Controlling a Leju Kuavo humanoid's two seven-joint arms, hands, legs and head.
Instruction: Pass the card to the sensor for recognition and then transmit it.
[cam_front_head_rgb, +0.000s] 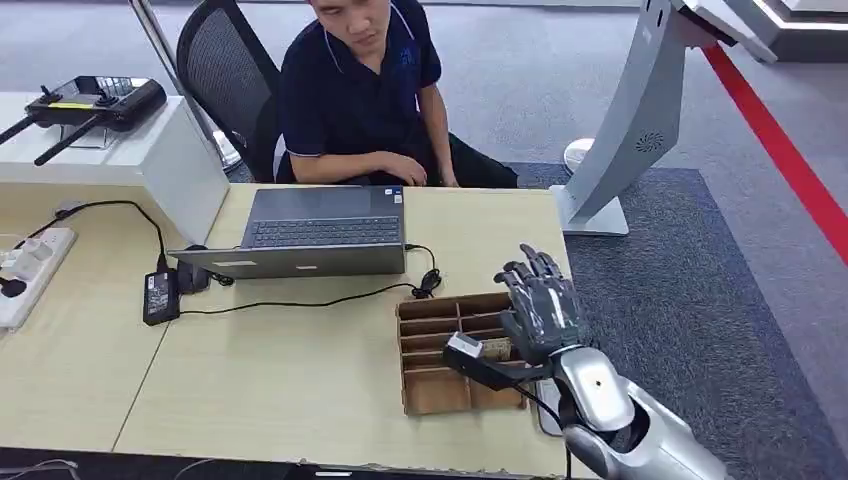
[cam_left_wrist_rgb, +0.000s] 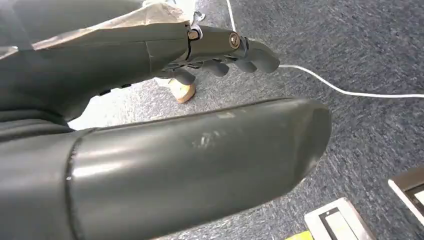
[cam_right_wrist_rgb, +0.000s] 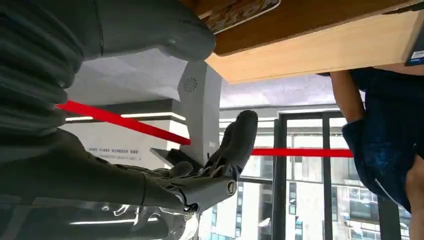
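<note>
The right arm (cam_front_head_rgb: 625, 420) reaches up from the near right, its silver forearm angled toward the far left. The right hand (cam_front_head_rgb: 540, 305) is raised with its fingers (cam_front_head_rgb: 530, 265) extended and slightly apart, holding nothing. The left hand (cam_left_wrist_rgb: 220, 50) hangs low, fingers open and extended, holding nothing.

One person (cam_front_head_rgb: 355, 90) sits at the upper middle of the head view, on one black mesh office chair (cam_front_head_rgb: 225, 70). One worktop (cam_front_head_rgb: 250, 380) carries one grey laptop (cam_front_head_rgb: 320, 232), one black power adapter (cam_front_head_rgb: 160, 296), one white power strip (cam_front_head_rgb: 30, 265) at the left edge, and one cardboard divided tray (cam_front_head_rgb: 435, 385) at lower right. One black handheld controller (cam_front_head_rgb: 95, 100) sits upper left. One white sensor stand (cam_front_head_rgb: 640, 120) rises at upper right. One red floor stripe (cam_front_head_rgb: 780, 150) runs along the right. Two robot hands: one right hand (cam_front_head_rgb: 540, 300), one left hand (cam_left_wrist_rgb: 220, 55).
</note>
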